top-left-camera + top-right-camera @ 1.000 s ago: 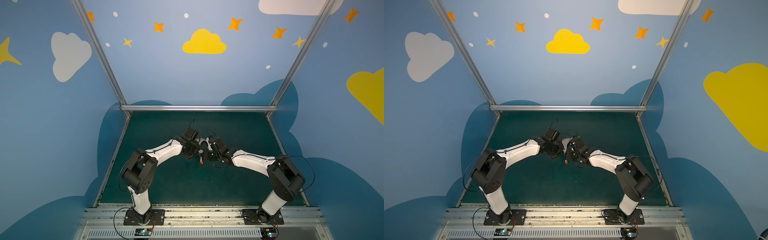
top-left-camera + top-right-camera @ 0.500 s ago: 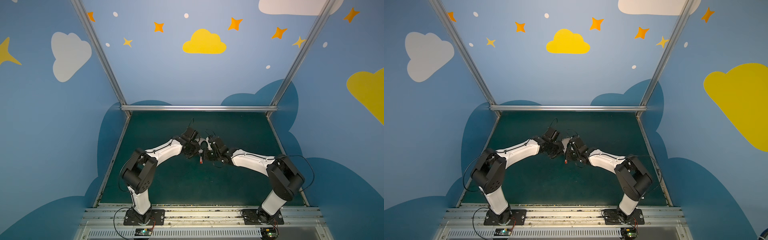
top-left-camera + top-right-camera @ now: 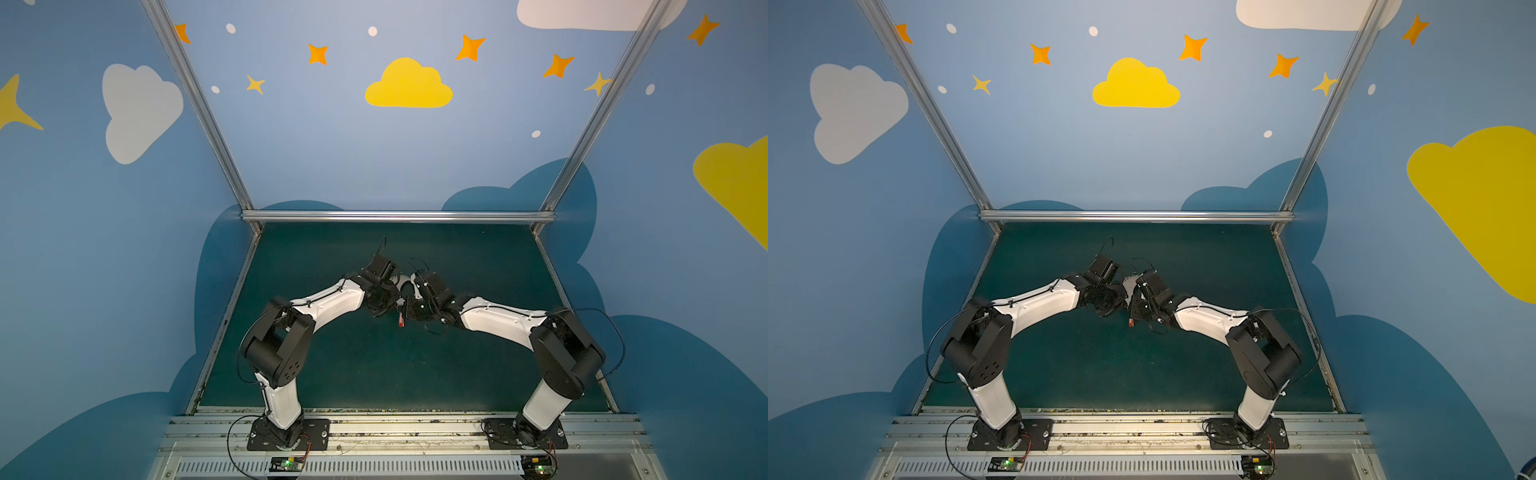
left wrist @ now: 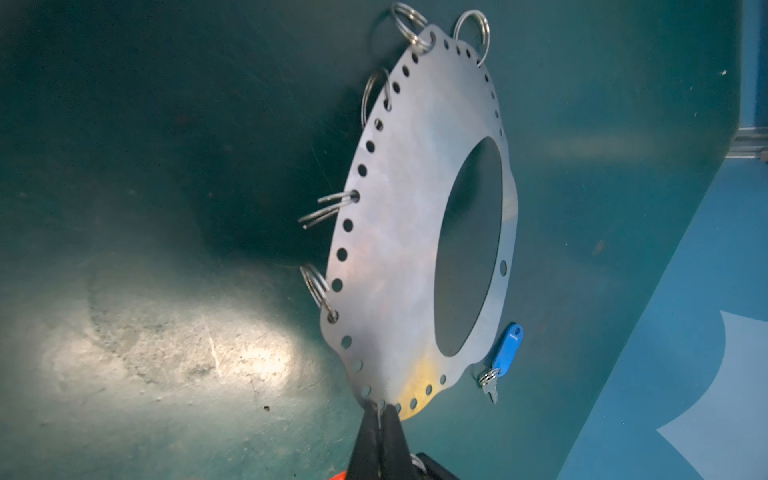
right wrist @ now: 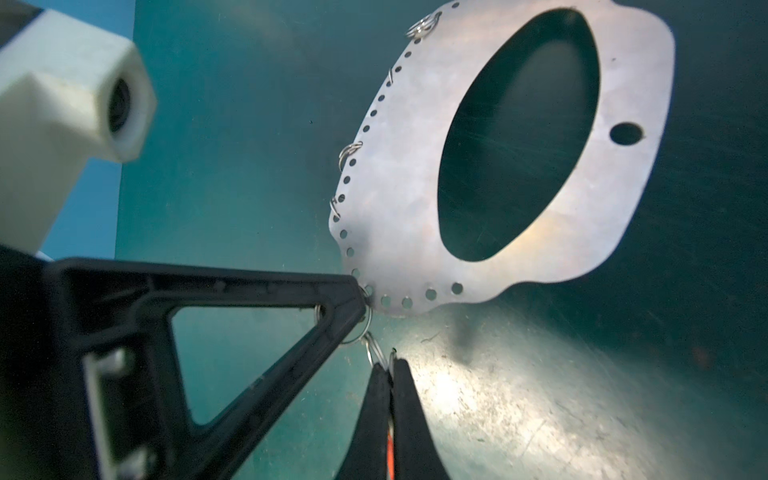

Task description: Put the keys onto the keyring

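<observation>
Left wrist view: left jaws pinch the keyring; right jaws seemingly clamp the red-tagged key by its ring.

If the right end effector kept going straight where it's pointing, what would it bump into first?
Probably the holed edge of the keyring, just past the small wire ring that the right end effector pinches; depth is unclear.

1. A dark green counter, scuffed, with a bright patch of glare.
2. Blue walls painted with a yellow cloud, a white cloud and orange stars.
3. A silver bar along the counter's back edge.
</observation>
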Controlling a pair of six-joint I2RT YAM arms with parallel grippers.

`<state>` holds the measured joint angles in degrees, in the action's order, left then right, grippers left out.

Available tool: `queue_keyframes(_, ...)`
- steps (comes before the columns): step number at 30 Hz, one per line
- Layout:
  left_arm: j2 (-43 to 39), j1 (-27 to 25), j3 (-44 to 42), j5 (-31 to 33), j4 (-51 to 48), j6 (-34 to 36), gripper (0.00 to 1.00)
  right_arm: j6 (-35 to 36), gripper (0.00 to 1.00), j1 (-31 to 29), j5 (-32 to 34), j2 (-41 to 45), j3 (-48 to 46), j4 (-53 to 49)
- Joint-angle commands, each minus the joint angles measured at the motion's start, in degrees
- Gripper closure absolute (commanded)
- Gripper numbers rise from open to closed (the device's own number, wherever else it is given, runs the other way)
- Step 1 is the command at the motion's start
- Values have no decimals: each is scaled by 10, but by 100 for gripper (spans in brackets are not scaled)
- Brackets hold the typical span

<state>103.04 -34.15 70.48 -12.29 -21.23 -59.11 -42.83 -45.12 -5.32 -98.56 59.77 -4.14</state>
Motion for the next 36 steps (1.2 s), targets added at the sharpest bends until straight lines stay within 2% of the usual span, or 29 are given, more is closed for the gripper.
queue_keyframes(1,-25,-9,-6,-14,27,-19,96,-9,100,-10,-10,-8,20,30)
queue_keyframes(9,-35,-11,-17,-6,38,-32,96,-6,100,-18,-26,-14,18,45)
queue_keyframes(14,-43,-9,-20,-3,28,-24,96,-14,100,-16,6,9,-6,28)
queue_keyframes(15,-45,-8,-23,16,28,-23,96,-14,100,-16,18,16,-10,19)
queue_keyframes(20,-50,-7,-54,10,57,-30,96,-11,100,-8,54,57,-49,7)
queue_keyframes(27,-31,-7,-112,10,77,-37,96,-17,100,1,44,58,-88,11)
queue_keyframes(33,-18,-7,-114,15,64,-23,96,-16,100,1,42,56,-87,15)
queue_keyframes(35,-14,-6,-110,21,49,-11,91,-15,100,1,40,55,-87,16)
queue_keyframes(36,-14,-6,-108,23,41,-7,81,-15,100,1,39,55,-87,17)
